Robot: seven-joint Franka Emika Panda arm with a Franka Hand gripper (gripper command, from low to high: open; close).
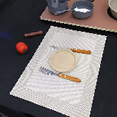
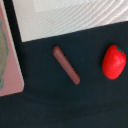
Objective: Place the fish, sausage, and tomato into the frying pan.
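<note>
**Sausage lined up next**

Fish [image 1: 81, 10] lies white in the frying pan [image 1: 83, 8], so one looks done. The wrist camera looks down on the sausage [image 2: 66, 64] and tomato [image 2: 114, 62], both apart on the dark bench [image 1: 16, 17] beside the placemat [image 1: 64, 59]. Fingers are out of shot, so their state is unknown. Next: descend squarely across the sausage.

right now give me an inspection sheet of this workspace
surface: dark table with a striped placemat and a pink board
job's things: sausage and tomato lie apart on the table; frying pan on the board holds something white, possibly the fish
clutter: tan plate, two orange-handled utensils, grey pot, beige bowl
grippers: not in view
cables: nothing seen
surroundings: something blue at the top left corner, grey things beyond the table's edge at the bottom left
</note>
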